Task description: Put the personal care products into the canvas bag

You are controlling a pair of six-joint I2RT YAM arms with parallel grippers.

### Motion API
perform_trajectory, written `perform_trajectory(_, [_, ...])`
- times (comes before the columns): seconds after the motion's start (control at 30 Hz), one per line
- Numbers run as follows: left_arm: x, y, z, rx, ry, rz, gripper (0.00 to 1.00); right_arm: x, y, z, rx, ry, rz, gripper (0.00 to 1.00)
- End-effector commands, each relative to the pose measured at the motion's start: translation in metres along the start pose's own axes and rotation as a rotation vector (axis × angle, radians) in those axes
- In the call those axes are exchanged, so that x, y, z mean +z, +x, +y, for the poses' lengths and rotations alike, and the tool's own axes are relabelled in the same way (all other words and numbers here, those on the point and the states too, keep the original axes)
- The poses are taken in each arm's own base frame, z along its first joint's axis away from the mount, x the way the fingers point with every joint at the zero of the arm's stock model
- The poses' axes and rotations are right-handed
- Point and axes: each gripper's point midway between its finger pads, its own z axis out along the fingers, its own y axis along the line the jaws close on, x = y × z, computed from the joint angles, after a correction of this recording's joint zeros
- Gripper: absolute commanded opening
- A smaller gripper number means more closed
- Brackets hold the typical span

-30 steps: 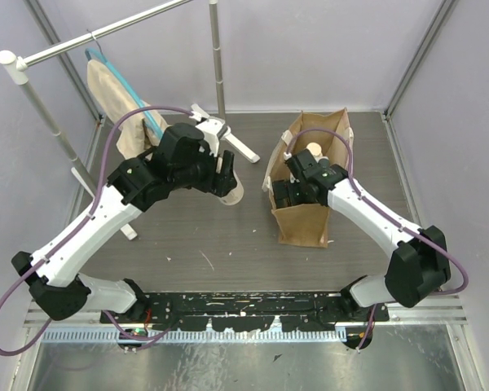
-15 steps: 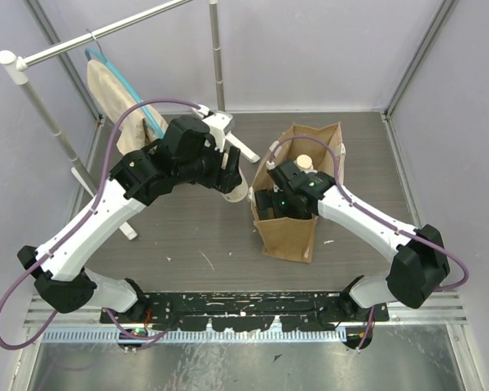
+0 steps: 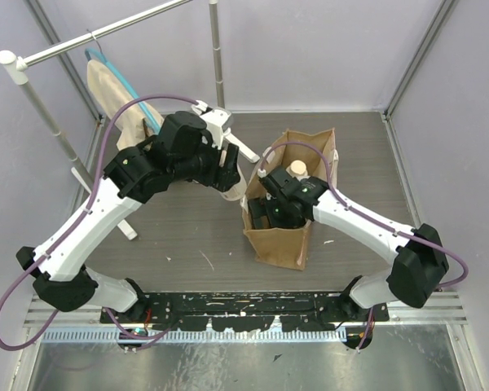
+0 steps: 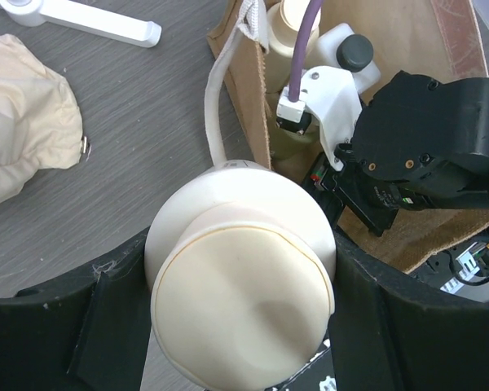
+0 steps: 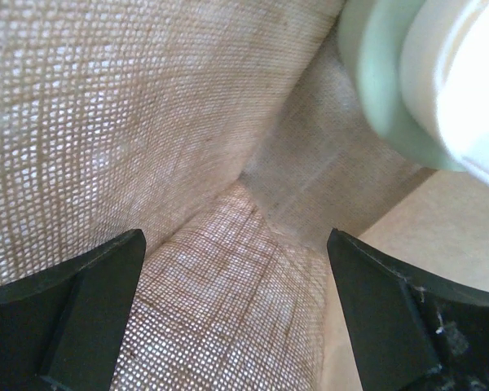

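Left jaws: closed on a round cream bottle (image 4: 240, 301), one jaw on each side of its body, wide cap facing the wrist camera; in the top view this bottle (image 3: 233, 177) sits just beside the left wall of the canvas bag (image 3: 279, 243), outside it.

Right jaws: spread wide, holding nothing; the right wrist view shows both fingers (image 5: 73, 309) down inside the bag, with woven canvas walls between and beyond them; a pale blurred bottle (image 5: 424, 73) appears at the upper right, apart from the fingers; which bottle it is cannot be told.

Canvas bag: on the counter (image 3: 187, 236) between the two arms, mouth open, leaning; a pale strap handle (image 4: 216, 114) hangs over the wall nearest the left jaws.

Contents seen from the left wrist: a white rectangular bottle (image 4: 354, 53) with a dark round cap, and a second cream bottle (image 4: 289, 20) touching it.

Other items: a beige cloth (image 3: 114, 98) on a blue hanger (image 3: 143, 102) behind the left arm; a white stand foot (image 4: 81, 16) lying on the counter.
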Motion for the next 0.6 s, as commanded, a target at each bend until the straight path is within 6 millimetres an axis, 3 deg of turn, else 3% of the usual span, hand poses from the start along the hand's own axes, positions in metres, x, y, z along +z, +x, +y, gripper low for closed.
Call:
perform_trajectory(0.0, [-0.026,-0.045,-0.011,0.002,0.045,-0.164,0.01,-0.021,-0.017,-0.013,-0.059,0.116,-0.020,1.00])
perform_trajectory(0.17, [-0.031,-0.050,-0.013,0.000,0.058,-0.179,0.02,-0.046,-0.037,-0.045,-0.066,0.239,-0.046,1.00])
perform_trajectory(0.43, [-0.045,-0.069,-0.026,0.041,0.114,-0.215,0.03,-0.106,-0.085,-0.059,-0.047,0.276,-0.196,1.00])
perform_trajectory(0.57, [-0.042,-0.073,-0.035,0.067,0.149,-0.201,0.03,-0.138,-0.110,-0.078,-0.022,0.344,-0.285,1.00])
